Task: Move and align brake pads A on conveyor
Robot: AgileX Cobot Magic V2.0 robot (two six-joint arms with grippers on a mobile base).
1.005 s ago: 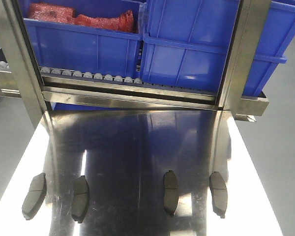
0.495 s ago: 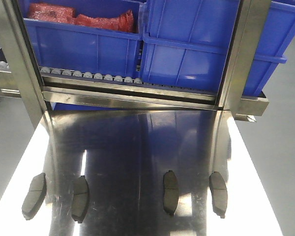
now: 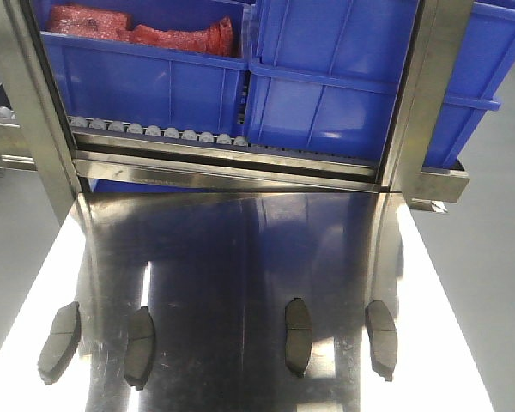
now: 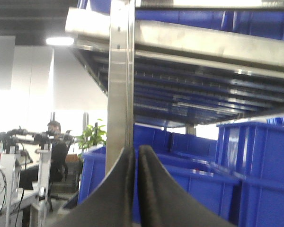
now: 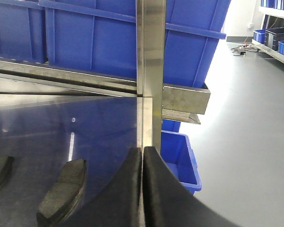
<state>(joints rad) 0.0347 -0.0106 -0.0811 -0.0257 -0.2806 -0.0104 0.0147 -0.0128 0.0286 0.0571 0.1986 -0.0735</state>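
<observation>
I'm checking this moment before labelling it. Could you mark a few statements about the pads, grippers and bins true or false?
1. Four brake pads lie on the shiny steel tabletop. True.
2. The right gripper holds a pad. False: it is shut on nothing, and the pads lie apart from it on the tabletop.
3. The left gripper is shut. True.
4. The pads are stacked in one pile. False: they lie apart in a row.
5. The left blue bin holds red items. True.
</observation>
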